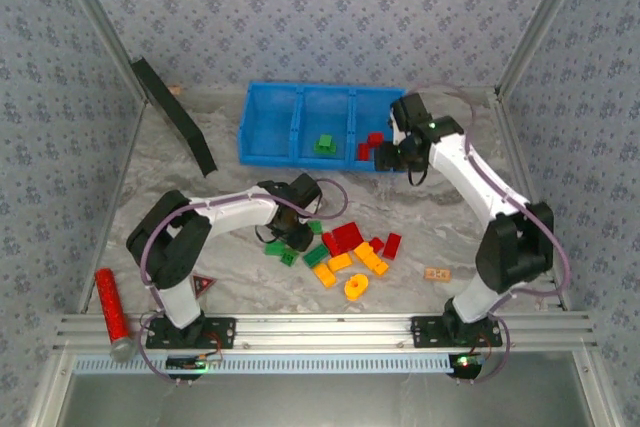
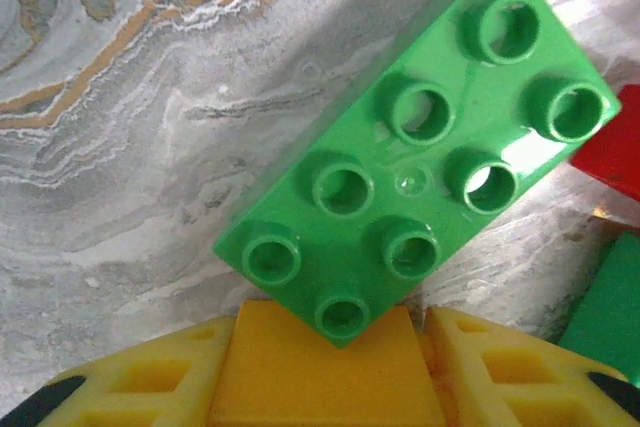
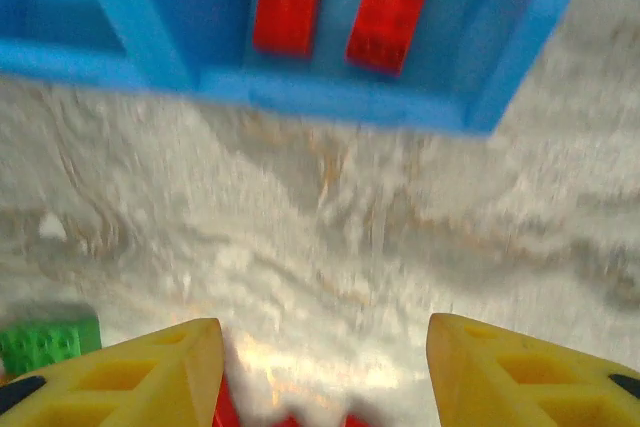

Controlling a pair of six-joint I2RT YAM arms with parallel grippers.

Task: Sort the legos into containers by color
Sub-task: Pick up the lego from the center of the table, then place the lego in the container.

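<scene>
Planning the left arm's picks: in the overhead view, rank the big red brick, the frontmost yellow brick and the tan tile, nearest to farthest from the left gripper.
From the left gripper:
1. Big red brick, just to its right.
2. Frontmost yellow brick, right and toward the near edge.
3. Tan tile, far right.

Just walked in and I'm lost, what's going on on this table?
Toy bricks are being sorted by colour into a blue bin. The left hand is down at the loose pile with a green brick at its fingertips; whether it grips it is unclear. The right hand hangs open and empty just in front of the bin's right compartment, which holds red bricks. The middle compartment holds green bricks.
</scene>
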